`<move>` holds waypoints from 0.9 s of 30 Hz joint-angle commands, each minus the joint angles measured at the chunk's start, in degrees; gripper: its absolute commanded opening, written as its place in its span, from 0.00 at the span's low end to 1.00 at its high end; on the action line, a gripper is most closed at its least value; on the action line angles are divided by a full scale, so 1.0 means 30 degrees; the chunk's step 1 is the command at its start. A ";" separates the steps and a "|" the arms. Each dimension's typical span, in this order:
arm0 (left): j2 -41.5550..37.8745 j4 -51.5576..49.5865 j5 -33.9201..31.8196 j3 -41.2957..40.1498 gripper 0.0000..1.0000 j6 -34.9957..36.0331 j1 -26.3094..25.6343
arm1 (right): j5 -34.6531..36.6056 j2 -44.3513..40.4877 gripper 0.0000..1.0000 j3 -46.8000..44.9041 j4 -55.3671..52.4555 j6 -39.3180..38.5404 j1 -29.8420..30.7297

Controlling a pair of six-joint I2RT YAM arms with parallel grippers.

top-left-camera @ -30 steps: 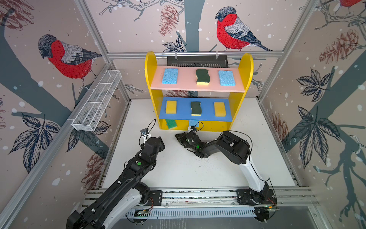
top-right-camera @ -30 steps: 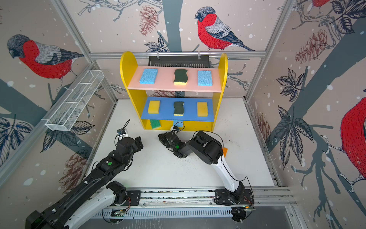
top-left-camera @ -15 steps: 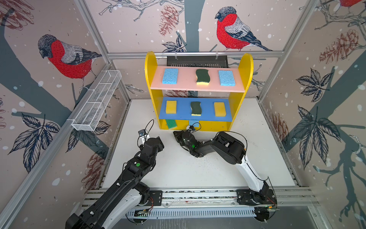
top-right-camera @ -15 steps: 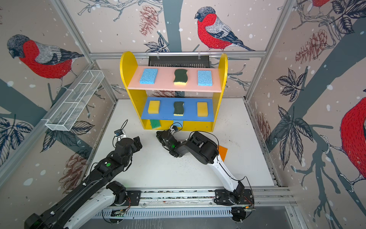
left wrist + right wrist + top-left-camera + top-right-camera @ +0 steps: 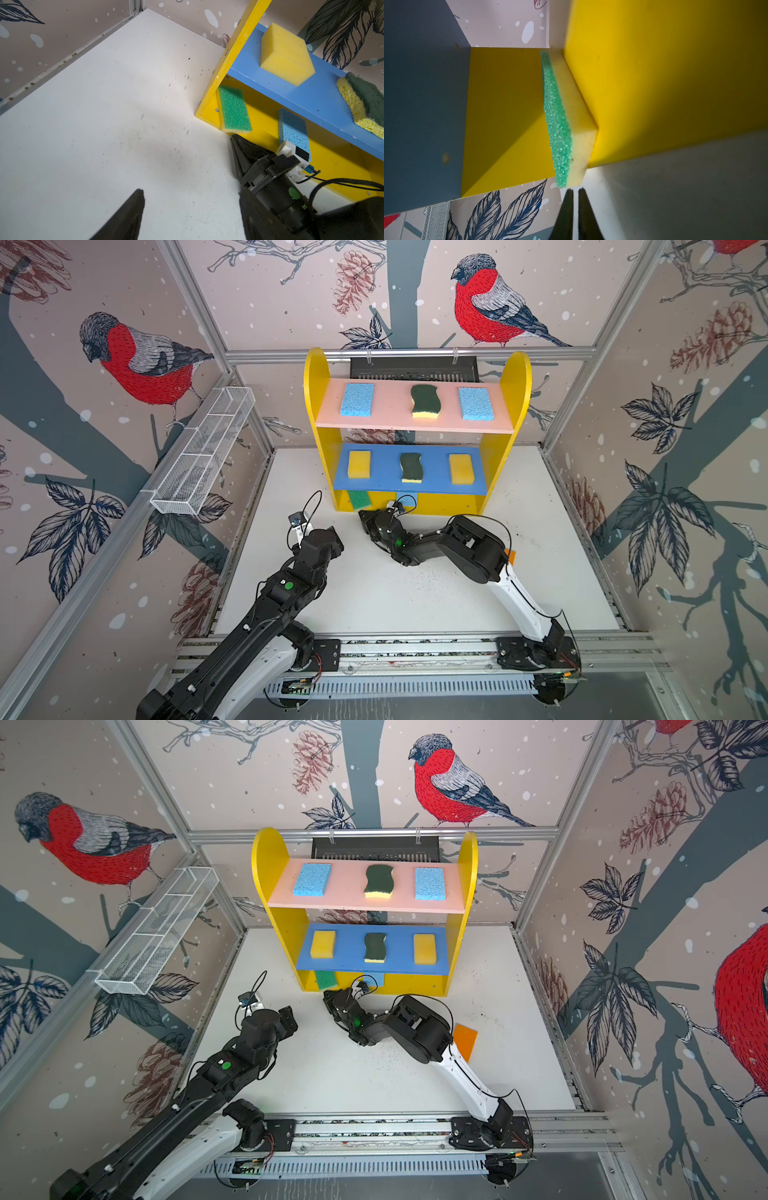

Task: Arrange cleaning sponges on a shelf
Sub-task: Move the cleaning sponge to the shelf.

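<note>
The right claw (image 5: 575, 190) has its two fingers pressed together with nothing between them. The green scratchy sponge with a pale yellow foam bottom (image 5: 558, 124) lies just in front of its tips, low in the little yellow, pink and blue shelf (image 5: 515, 406), with one corner poking out. I think the fingers are squeezed tight so they can push that corner in, and the left claw (image 5: 191, 193), fingers spread and holding nothing, waits well apart so it is not in the way.
</note>
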 commanded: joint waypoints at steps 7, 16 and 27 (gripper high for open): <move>-0.0047 -0.0043 -0.0159 0.0223 0.73 -0.0062 0.0002 | 0.0098 0.0837 0.10 0.0713 -0.3206 0.0211 0.0068; 0.0018 -0.0009 -0.0189 0.0159 0.73 -0.0089 0.0017 | -0.0134 0.1284 0.11 0.1308 -0.3353 0.0148 0.0051; -0.0077 -0.0194 -0.0453 0.0092 0.72 -0.0148 0.0001 | -0.0383 0.1861 0.12 0.2222 -0.3666 0.0031 0.0066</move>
